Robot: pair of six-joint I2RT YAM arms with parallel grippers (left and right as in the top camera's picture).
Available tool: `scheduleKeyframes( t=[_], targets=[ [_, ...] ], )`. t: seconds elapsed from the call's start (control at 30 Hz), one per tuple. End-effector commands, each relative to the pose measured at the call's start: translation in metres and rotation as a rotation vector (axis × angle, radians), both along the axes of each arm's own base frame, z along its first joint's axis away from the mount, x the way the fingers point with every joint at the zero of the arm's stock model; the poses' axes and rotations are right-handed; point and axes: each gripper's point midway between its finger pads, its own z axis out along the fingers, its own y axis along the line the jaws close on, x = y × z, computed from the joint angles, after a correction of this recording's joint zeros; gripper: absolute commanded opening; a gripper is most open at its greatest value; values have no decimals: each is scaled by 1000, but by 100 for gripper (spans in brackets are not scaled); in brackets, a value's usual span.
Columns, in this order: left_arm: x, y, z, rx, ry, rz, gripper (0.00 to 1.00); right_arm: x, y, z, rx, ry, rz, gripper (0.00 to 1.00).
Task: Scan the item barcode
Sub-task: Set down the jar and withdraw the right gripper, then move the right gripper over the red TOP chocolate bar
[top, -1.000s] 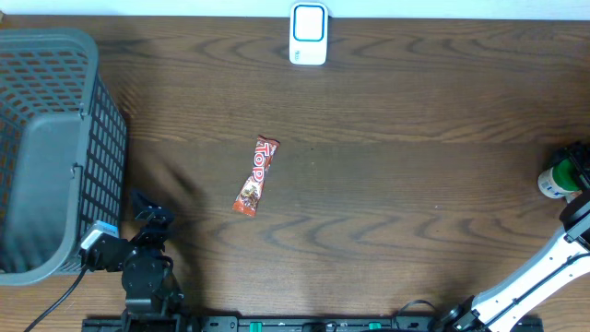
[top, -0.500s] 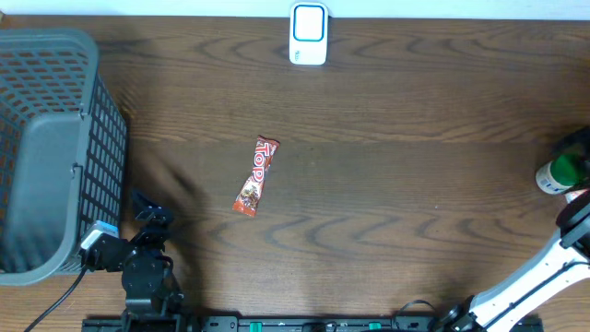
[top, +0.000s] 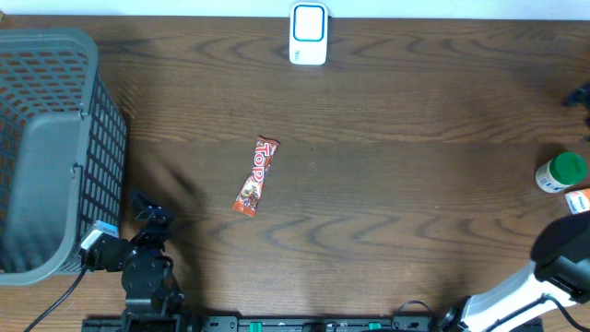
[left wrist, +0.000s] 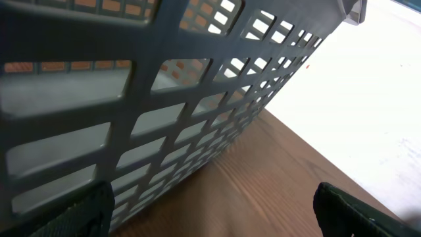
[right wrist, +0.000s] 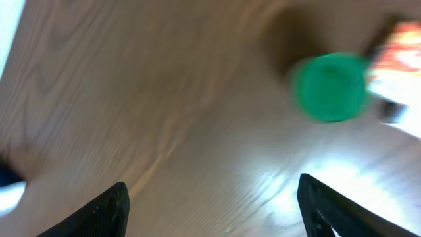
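One snack bar (top: 255, 175), scanner (top: 308, 34), basket (top: 55, 37) and bottle (top: 561, 172). The bar lies between the left gripper (left wrist: 210, 204) and right gripper (right wrist: 212, 197), well apart from both; each gapes wide, empty.

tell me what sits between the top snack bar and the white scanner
Nothing. In the overhead view, only bare wooden table lies between the snack bar and the white scanner.
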Motion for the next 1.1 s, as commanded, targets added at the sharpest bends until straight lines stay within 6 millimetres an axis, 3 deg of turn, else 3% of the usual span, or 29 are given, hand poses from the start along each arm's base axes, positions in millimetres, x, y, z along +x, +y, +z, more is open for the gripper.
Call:
scheduleKeyframes(
  t=[0.0,0.13,0.23,0.27,0.47,0.63,0.77,0.87,1.07],
  targets=[
    [-2,3,-11,5,35,19,97,25,67,7,24,-19,161,76],
    [-2,3,-11,5,35,19,97,49,156,6,-9,-22,376,81],
    [-2,3,-11,5,35,19,97,62,222,6,-51,-51,532,99],
    [-2,3,-11,5,35,19,97,64,245,6,-64,-62,586,99],
    [-2,3,-11,5,35,19,97,59,362,-7,-64,-97,811,99],
    [-2,3,-11,5,35,19,97,43,440,-49,22,-40,964,99],
    [-2,3,-11,5,35,19,97,24,492,-98,170,38,1102,99],
    [-2,3,-11,5,35,19,97,8,508,-136,200,144,1118,99],
    [-2,3,-11,5,35,19,97,-25,536,-165,203,248,1137,99]
  ],
)
